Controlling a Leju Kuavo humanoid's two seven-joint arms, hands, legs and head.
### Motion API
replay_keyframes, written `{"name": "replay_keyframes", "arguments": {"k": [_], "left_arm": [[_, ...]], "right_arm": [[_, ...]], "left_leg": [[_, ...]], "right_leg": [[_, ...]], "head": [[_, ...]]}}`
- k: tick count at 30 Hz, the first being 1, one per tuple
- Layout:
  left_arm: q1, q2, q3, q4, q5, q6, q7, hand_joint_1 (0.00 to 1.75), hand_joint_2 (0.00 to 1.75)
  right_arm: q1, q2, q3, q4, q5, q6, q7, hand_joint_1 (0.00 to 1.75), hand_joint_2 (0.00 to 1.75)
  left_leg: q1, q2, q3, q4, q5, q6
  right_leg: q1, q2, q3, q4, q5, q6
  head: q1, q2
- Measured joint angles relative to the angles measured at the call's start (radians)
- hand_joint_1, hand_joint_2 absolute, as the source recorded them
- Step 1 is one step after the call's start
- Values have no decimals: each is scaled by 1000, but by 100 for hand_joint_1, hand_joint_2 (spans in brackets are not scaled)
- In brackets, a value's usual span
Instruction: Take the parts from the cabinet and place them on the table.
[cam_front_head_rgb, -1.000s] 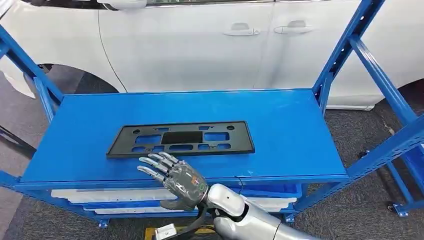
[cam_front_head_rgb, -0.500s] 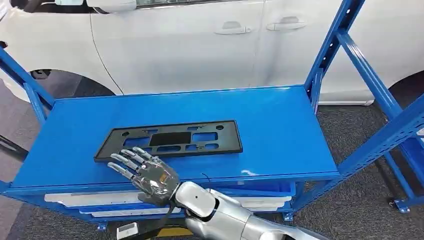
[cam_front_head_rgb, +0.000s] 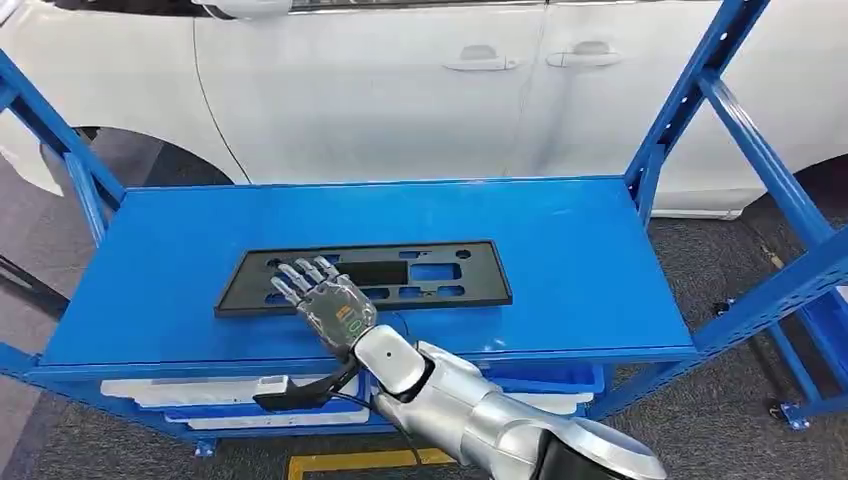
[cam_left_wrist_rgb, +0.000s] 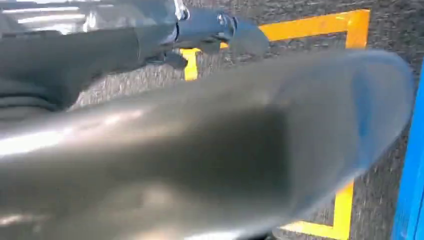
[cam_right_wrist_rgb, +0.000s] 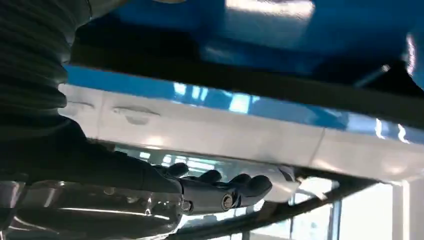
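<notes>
A flat black plate (cam_front_head_rgb: 440, 272) with several cut-outs lies on the blue shelf top (cam_front_head_rgb: 570, 250) of the cabinet, left of centre and near the front edge. My right hand (cam_front_head_rgb: 325, 300) reaches in from below and lies over the plate's near left part, fingers stretched out flat and apart, holding nothing. In the right wrist view the dark fingers (cam_right_wrist_rgb: 225, 192) are extended side by side. Whether they touch the plate I cannot tell. A blurred grey shape across the middle of the left wrist view may be my left hand (cam_left_wrist_rgb: 60, 65); its fingers cannot be made out.
Blue slanted uprights (cam_front_head_rgb: 740, 130) frame the shelf on the right and left. A white car (cam_front_head_rgb: 400, 90) stands close behind the cabinet. White trays (cam_front_head_rgb: 190, 390) sit on the level below. Yellow tape (cam_left_wrist_rgb: 310, 30) marks the dark floor.
My right hand has moved forward from the shelf's front edge onto the plate's near left part. The camera swung right and back; the plate has not moved.
</notes>
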Motion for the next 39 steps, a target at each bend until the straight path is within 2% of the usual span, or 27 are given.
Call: {"name": "replay_keyframes", "arguments": {"k": [2, 3, 4, 6, 8, 9, 11, 12, 13, 14, 15, 17, 18, 21, 22, 23, 24, 25, 27, 28, 29, 30, 32, 33, 34, 37, 39], "left_arm": [[-6, 0, -5, 0, 0, -4, 0, 0, 0], [-8, 0, -7, 2, -1, -6, 1, 0, 0], [-10, 0, -9, 2, -1, -7, 2, 0, 0], [-13, 1, -12, 2, -1, -7, 3, 0, 0], [-14, 5, -14, 2, -1, -7, 4, 0, 0], [-15, 5, -15, 2, -1, -7, 5, 0, 0], [-16, 5, -16, 2, -1, -7, 11, 0, 0], [-15, 5, -17, 2, -1, -6, 11, 0, 0], [-13, 5, -17, 2, -1, -6, 12, 0, 0], [-12, 6, -17, 2, -1, -6, 12, 0, 0], [-13, 8, -17, 2, -1, -6, 12, 0, 0], [-17, 12, -19, 2, -6, -7, 12, 0, 0], [-20, 12, -19, 2, -7, -7, 12, 0, 0], [-24, 12, -21, 2, -8, -8, 12, 0, 0], [-25, 12, -21, 2, -8, -8, 11, 0, 0], [-26, 12, -22, 2, -9, -8, 12, 0, 0], [-29, 12, -23, 2, -9, -8, 11, 0, 0], [-33, 12, -24, 2, -9, -9, 11, 0, 0], [-34, 12, -24, 2, -9, -8, 11, 0, 0], [-34, 12, -25, 2, -9, -9, 11, 0, 0], [-34, 12, -26, 2, -9, -9, 10, 0, 0], [-34, 12, -27, 2, -9, -9, 10, 0, 0], [-36, 11, -29, 2, -8, -11, 7, 0, 0], [-38, 11, -30, 2, -8, -11, 5, 0, 0], [-40, 11, -31, 2, -7, -11, 4, 0, 0], [-41, 11, -33, 2, -7, -11, 1, 0, 0], [-41, 12, -35, 2, -6, -12, -6, 0, 0]], "right_arm": [[-12, 2, 8, 13, -2, 18, 16, 0, 175], [-16, 5, 12, 20, -4, 24, 22, 0, 175], [-18, 6, 14, 29, -5, 26, 27, 0, 175], [-18, 6, 16, 50, -10, 26, 30, 0, 175], [-19, 8, 18, 61, -11, 25, 31, 0, 175], [-21, 10, 18, 70, -12, 25, 31, 0, 175], [-21, 13, 19, 89, -13, 25, 31, 0, 175], [-20, 13, 20, 102, -16, 25, 31, 0, 175], [-20, 13, 20, 111, -19, 24, 31, 0, 175], [-22, 13, 20, 116, -19, 23, 32, 0, 175], [-23, 14, 20, 123, -22, 24, 36, 0, 175], [-28, 15, 19, 135, -27, 32, 47, 0, 175], [-33, 16, 19, 141, -29, 40, 50, 0, 175], [-48, 18, 15, 158, -44, 85, 64, 0, 175], [-55, 19, 13, 160, -48, 102, 66, 143, 175], [-59, 19, 12, 163, -52, 118, 69, 171, 175], [-61, 19, 11, 168, -55, 133, 73, 171, 175], [-62, 19, 11, 172, -57, 140, 76, 175, 175], [-59, 19, 11, 180, -58, 152, 80, 175, 175], [-57, 19, 11, 184, -59, 158, 82, 175, 175], [-56, 19, 11, 185, -63, 165, 83, 175, 175], [-56, 19, 11, 186, -65, 168, 83, 175, 175], [-62, 19, 11, 185, -70, 170, 83, 175, 175], [-66, 19, 11, 185, -73, 171, 83, 175, 175], [-69, 21, 11, 185, -74, 171, 83, 175, 175], [-75, 23, 11, 185, -77, 171, 83, 175, 175], [-78, 26, 12, 186, -82, 171, 84, 175, 175]], "left_leg": [[-2, -1, 0, 7, -5, -5], [-10, 0, -7, 14, -9, -11], [-7, 0, -9, 14, -8, -15], [-2, 0, -7, 10, -7, -25], [-2, 0, -8, 16, -16, -35], [-2, 0, -22, 52, -44, -43], [8, 0, -94, 209, -119, -57], [12, 0, -132, 284, -145, -62], [14, 0, -153, 321, -147, -65], [15, 0, -149, 308, -126, -67], [17, 0, -121, 246, -84, -67], [18, 0, -22, 47, 12, -61], [15, -1, 2, 0, -3, -55], [5, -2, -2, 0, 1, -34], [5, -2, 1, -7, 5, -27], [17, 0, 9, -21, 14, -17], [13, 2, 12, -27, 16, -10], [12, 3, 10, -27, 18, -6], [9, 4, 6, -26, 19, -5], [8, 4, 4, -25, 19, -5], [8, 4, 3, -23, 19, -5], [8, 4, 3, -19, 19, -5], [8, 2, 2, -10, 15, -11], [8, 0, -2, -2, 11, -16], [0, -3, -6, 5, 6, -23], [6, -3, -3, -1, 10, -38], [8, -2, -12, 21, -12, -50]], "right_leg": [[9, -1, 90, -188, 74, -18], [11, -4, 95, -202, 63, -17], [11, -2, 92, -203, 67, -16], [17, -2, 91, -204, 67, -25], [2, -3, 99, -218, 74, -33], [0, -3, 101, -220, 75, -36], [1, -3, 100, -219, 75, -38], [1, -3, 100, -219, 74, -38], [1, -3, 100, -219, 74, -38], [1, -2, 102, -219, 73, -37], [0, 0, 105, -219, 72, -36], [-1, 1, 115, -219, 68, -30], [2, 1, 115, -220, 67, -26], [1, 2, 113, -225, 71, -7], [1, 2, 116, -228, 73, 0], [2, 1, 116, -219, 66, 5], [2, 0, 105, -189, 43, 7], [1, 0, 73, -126, 3, 8], [1, 0, -10, 45, -73, 11], [1, 0, -35, 95, -82, 11], [1, 0, -33, 89, -65, 11], [1, 0, -7, 39, -31, 9], [0, -1, 85, -137, 50, 2], [1, -2, 119, -210, 54, -4], [5, -2, 118, -213, 56, -8], [11, 0, 117, -212, 58, -23], [0, -3, 121, -222, 66, -34]], "head": [[0, 0], [-2, 0], [0, 0], [0, 0], [0, 0], [-7, 0], [-8, 0], [-8, 0], [-8, 0], [-8, 0], [-8, 0], [-8, 0], [-7, 0], [-7, 0], [-7, 0], [-6, 0], [-6, 0], [-5, 0], [-6, 0], [-6, 0], [-6, 0], [-5, 0], [-5, 0], [-5, 0], [-8, 0], [-6, 0], [-8, 0]]}}
